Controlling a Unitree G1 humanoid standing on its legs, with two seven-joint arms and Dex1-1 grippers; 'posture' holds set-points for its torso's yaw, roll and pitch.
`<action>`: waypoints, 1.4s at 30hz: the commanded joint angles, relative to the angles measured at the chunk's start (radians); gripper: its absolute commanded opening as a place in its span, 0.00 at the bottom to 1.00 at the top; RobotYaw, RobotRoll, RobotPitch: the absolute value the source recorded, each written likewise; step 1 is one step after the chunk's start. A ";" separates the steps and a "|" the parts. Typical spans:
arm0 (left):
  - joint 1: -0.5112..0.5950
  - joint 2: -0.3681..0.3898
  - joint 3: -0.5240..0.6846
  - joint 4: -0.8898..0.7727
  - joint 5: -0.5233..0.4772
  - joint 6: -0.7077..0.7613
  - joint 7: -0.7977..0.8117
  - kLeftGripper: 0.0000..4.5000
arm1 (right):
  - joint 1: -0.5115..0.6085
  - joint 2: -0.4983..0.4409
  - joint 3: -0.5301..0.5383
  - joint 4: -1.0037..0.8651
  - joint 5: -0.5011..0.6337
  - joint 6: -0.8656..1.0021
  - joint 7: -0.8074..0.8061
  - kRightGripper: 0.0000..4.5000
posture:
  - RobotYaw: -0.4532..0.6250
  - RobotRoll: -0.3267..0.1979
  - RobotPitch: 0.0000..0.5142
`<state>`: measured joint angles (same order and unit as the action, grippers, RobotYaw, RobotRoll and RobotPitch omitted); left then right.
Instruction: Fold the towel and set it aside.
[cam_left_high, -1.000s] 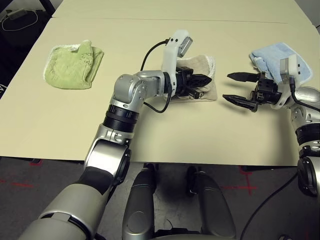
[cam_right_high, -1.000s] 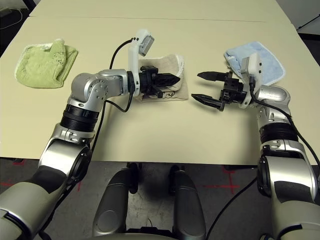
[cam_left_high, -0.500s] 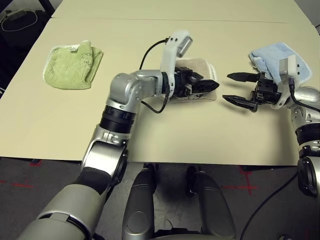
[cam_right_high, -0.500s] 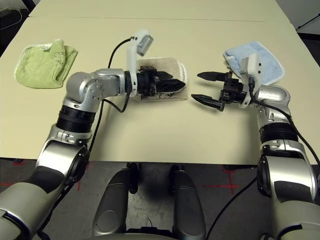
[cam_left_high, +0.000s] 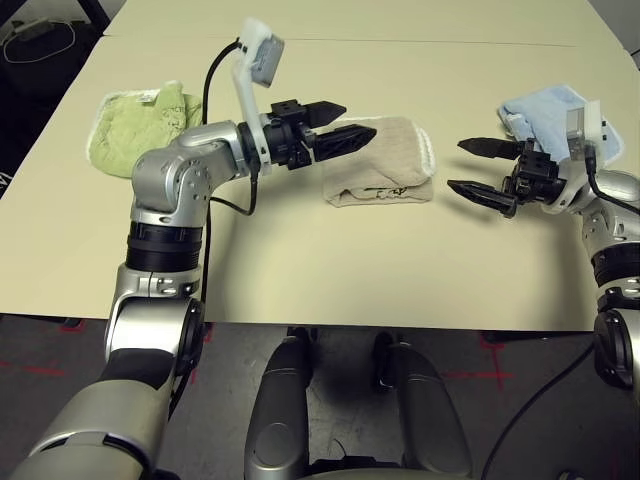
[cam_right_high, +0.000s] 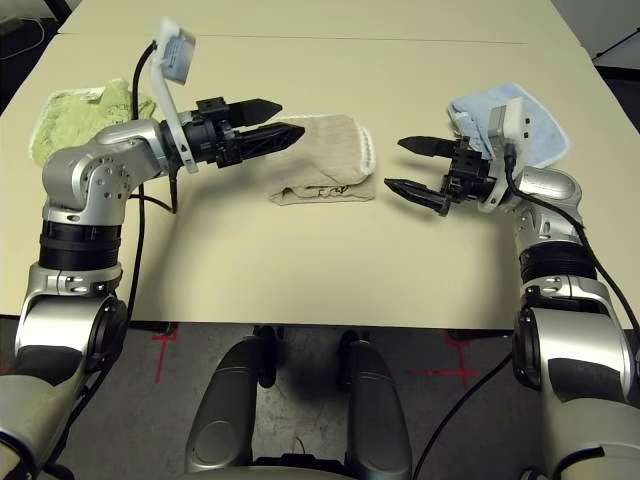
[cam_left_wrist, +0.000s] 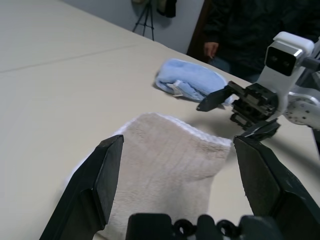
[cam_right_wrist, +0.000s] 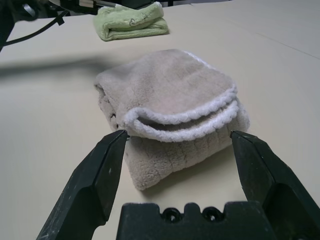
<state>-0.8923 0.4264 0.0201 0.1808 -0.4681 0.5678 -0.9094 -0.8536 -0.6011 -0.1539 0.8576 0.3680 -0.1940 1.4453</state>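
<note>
So the beige towel is lying folded up on the desk, right between the two hands. The left hand is spread wide with nothing in it, hovering above the towel's left end, its black fingers pointing across the towel and clear of the cloth. The right hand is spread wide and empty too, sitting a bit off the towel's other end with its fingertips aimed back at it, not touching.

From the right wrist camera you can see the fold nicely: the white stitched edges are stacked in layers facing that hand, with the bundle a bit lumpy along the lower side. There's a small dark logo on the front flap, though it's too small to read.

A light blue towel is bunched up just behind the right hand, and a light green towel sits behind the left arm, out past the elbow. In the left wrist view a person in dark clothes stands beyond the far edge of the desk.
</note>
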 joint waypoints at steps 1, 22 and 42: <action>0.050 0.016 -0.021 0.069 0.052 -0.117 -0.050 0.99 | 0.027 -0.009 -0.015 -0.021 0.010 0.023 0.004 1.00 | 0.48 0.62 0.45; 0.091 0.085 -0.006 0.222 0.113 -0.252 -0.170 1.00 | 0.054 -0.028 -0.026 -0.048 0.011 0.055 -0.001 0.18 | 0.48 0.62 0.47; 0.073 0.099 -0.045 0.306 0.187 -0.446 -0.282 0.35 | 0.034 -0.016 -0.016 -0.051 0.005 0.043 0.013 0.00 | 0.48 0.62 0.48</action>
<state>-0.8181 0.5155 -0.0121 0.4735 -0.2955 0.1343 -1.1759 -0.8189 -0.6146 -0.1728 0.8214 0.3793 -0.1426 1.4505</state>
